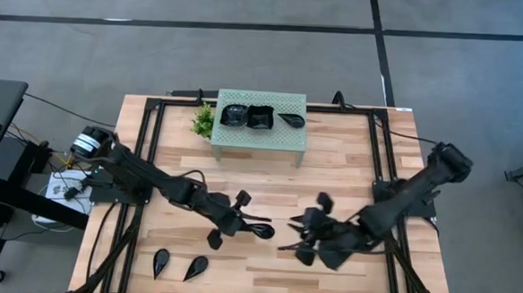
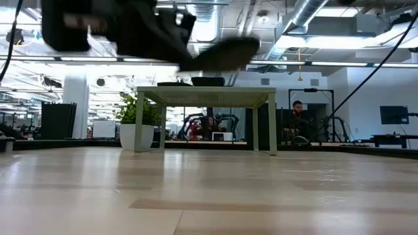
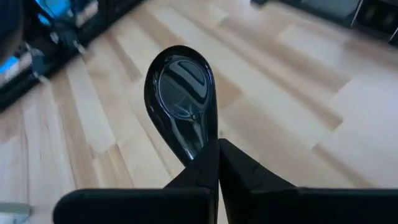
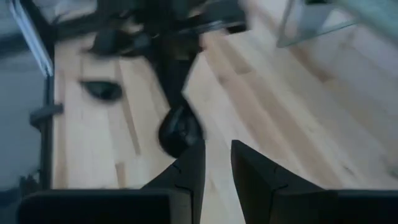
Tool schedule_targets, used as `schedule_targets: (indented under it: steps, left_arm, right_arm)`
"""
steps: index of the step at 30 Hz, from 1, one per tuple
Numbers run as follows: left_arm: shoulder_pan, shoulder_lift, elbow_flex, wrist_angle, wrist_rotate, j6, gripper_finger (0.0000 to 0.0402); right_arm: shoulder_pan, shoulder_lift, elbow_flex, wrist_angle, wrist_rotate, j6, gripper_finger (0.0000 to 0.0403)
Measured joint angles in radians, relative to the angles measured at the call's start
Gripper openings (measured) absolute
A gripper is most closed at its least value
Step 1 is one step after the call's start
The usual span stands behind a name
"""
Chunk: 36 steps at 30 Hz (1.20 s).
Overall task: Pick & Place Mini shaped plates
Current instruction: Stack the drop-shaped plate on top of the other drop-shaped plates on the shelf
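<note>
While the left pincer (image 3: 217, 163) is pressed together on the narrow tip of a teardrop plate (image 3: 181, 99), that plate is lifted above the wooden worktop (image 1: 264, 263). It is a small glossy black dish, rounded at one end and pointed at the other, with curved grooves inside that catch the light. In the high view the same plate (image 1: 259, 229) is near the middle of the worktop, held out from the left pincer (image 1: 242, 223).

Two more teardrop plates (image 1: 160, 262) (image 1: 196, 267) lie flat near the front left edge, just beside each other but apart.

At the back stands a mint-green perforated stand (image 1: 261, 121). On its top are three black plates in a row: a roundish one (image 1: 234, 115), a square wavy-edged one (image 1: 260, 118) and a leaf-shaped one (image 1: 291, 120). A small green plant (image 1: 204, 121) is beside the stand.

The right pincer (image 4: 216, 163) hangs over the front right part of the worktop with its fingers a little apart and nothing between them.

I cannot read any writing or label.
</note>
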Motion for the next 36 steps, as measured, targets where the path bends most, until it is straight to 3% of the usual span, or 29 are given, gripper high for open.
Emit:
schedule_targets:
  steps: [6,15,36]
  left_arm:
    - [0.031,0.056,-0.002,-0.009,-0.003,0.035,0.0005]
    - [0.036,0.05,-0.002,-0.016,-0.055,0.028,0.0005]
    - [0.041,0.049,-0.002,0.003,-0.08,-0.02,0.0006]
  right_arm:
    - [-0.107,0.13,-0.013,0.159,-0.257,-0.209,0.0072]
    - [-0.24,0.261,-0.012,0.269,-0.5,-0.24,0.0072]
    - [-0.268,0.308,-0.012,0.291,-0.527,-0.302,0.0065]
